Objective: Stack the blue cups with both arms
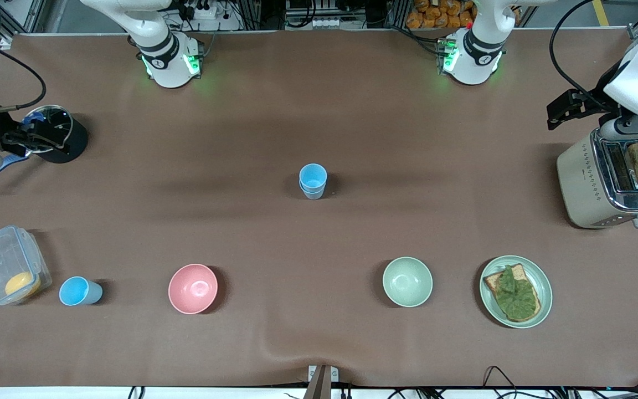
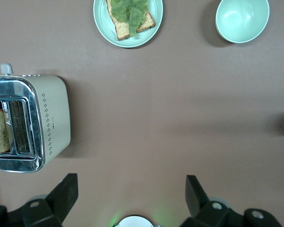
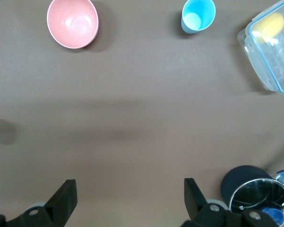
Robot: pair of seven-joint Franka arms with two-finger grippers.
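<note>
Light-blue nested cups (image 1: 313,180) mid-table, lone blue cup (image 1: 79,291) beside pink bowl (image 1: 193,288)

- Bright, even light from overhead falls on the table (image 1: 319,100).
- Short soft shadows sit beside the bowls and cups.
- Green glow rings both arm bases.
- The toaster's (image 1: 610,180) chrome shows glare.
- All views are sharp.

White arms (image 1: 158,50), blk pincers (image 2: 128,196), green LEDs
</note>
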